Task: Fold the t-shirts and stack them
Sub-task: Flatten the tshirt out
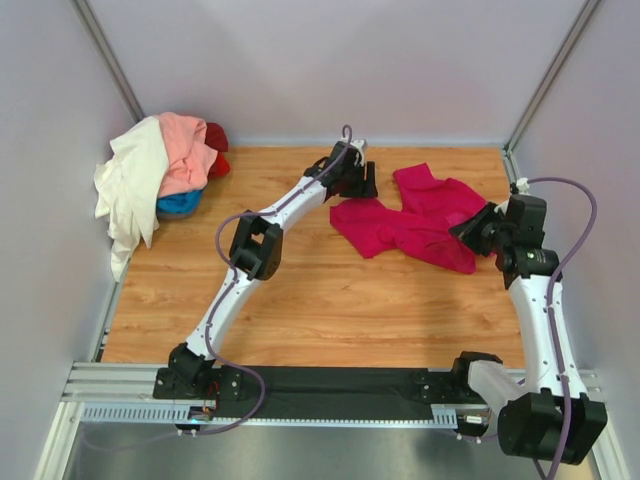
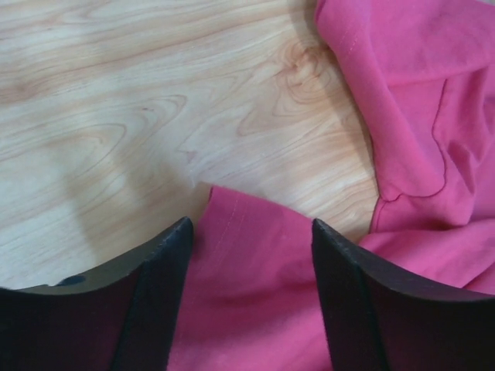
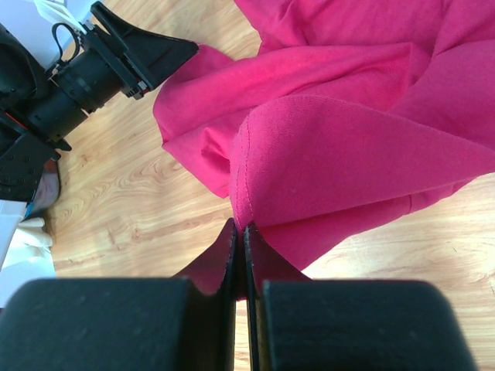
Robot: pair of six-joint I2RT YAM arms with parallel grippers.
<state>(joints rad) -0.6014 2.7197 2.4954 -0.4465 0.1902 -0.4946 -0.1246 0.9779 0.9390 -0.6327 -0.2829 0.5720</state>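
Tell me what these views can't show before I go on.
- Top view: fingertips of the left hand, hidden under its own wrist.
- Top view: blue shirt and red shirt, mostly buried under cream shirt and salmon shirt; pile count unclear.
- Right wrist view: how much magenta shirt the right hand pinches, hidden by its fingers.

Robotics lab test cell: a wood-grain bench (image 1: 300, 300) boxed in by plain pale walls (image 1: 350, 70) and metal frame posts (image 1: 110, 60), with two cabled robot arms (image 1: 255, 245) mounted on an aluminium rail (image 1: 110, 380).
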